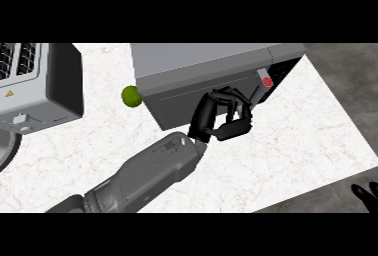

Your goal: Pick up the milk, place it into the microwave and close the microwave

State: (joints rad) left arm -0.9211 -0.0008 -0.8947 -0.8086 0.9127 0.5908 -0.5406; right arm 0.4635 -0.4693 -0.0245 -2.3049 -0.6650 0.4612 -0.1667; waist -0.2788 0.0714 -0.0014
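The grey microwave (210, 60) stands at the back of the counter, its door (184, 102) facing me and looking shut or very nearly so. A control strip with a red button (267, 81) runs down its right side. My left hand (221, 117) rests against the right part of the door, fingers loosely bent, holding nothing. No milk shows anywhere; I cannot see inside the microwave. Only the fingertips of my right hand (365, 192) show at the lower right edge, pointing up and at rest.
A small green round fruit (131, 96) lies just left of the microwave. A second grey appliance (40, 85) with vents fills the upper left. A curved dark rim (7, 150) shows at the far left edge. The counter's right edge (347, 115) borders dark floor.
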